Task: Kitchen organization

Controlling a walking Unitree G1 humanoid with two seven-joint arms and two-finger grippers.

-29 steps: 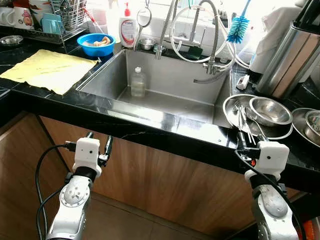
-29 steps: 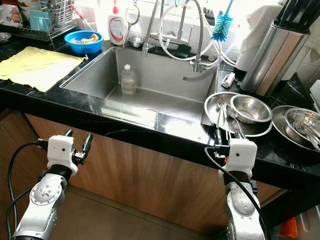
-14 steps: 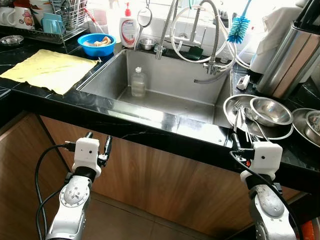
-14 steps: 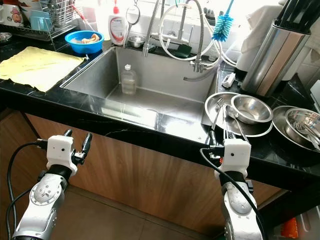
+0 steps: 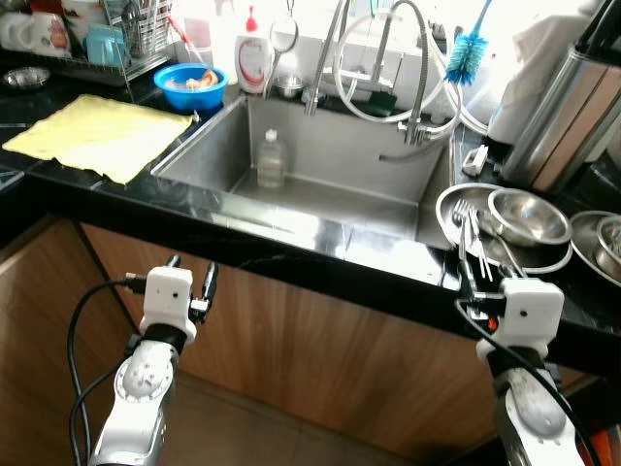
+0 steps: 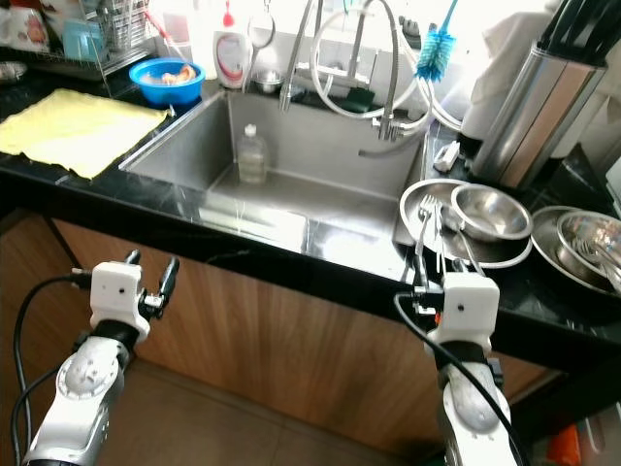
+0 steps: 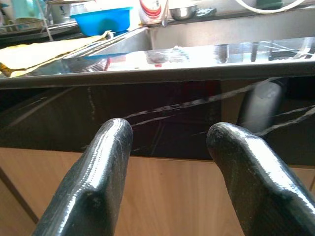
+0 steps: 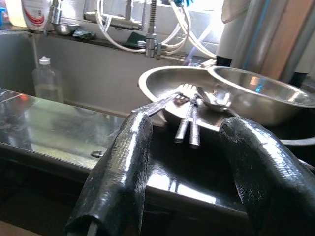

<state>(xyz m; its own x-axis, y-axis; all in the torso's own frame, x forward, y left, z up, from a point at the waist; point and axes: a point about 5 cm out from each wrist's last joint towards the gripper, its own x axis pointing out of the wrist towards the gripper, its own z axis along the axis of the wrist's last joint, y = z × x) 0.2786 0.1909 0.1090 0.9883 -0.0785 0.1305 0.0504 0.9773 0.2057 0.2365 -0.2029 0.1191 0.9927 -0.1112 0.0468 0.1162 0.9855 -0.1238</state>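
A steel sink [image 5: 320, 209] is set in the black counter, and a clear bottle [image 5: 271, 161] stands upright in it. To its right a steel plate [image 5: 448, 204] holds several forks and spoons [image 8: 189, 120] and a steel bowl [image 5: 529, 216]. My right gripper [image 8: 187, 162] [image 5: 482, 287] is open at the counter's front edge, just short of the cutlery handles, with nothing between its fingers. My left gripper [image 5: 192, 267] is open and empty, lower down, in front of the wooden cabinet below the counter edge [image 7: 157, 73].
A yellow cloth [image 5: 97, 134] lies on the counter at left, with a blue bowl [image 5: 191, 83] and a dish rack [image 5: 107, 44] behind it. A soap bottle [image 5: 252, 60], taps with hoses [image 5: 383, 58] and a blue brush [image 5: 469, 50] line the back. A tall steel container [image 5: 563, 116] stands at right.
The view has shifted slightly and is a little blurred. My right gripper swayed a little left and back by the counter edge. Nothing was taken hold of.
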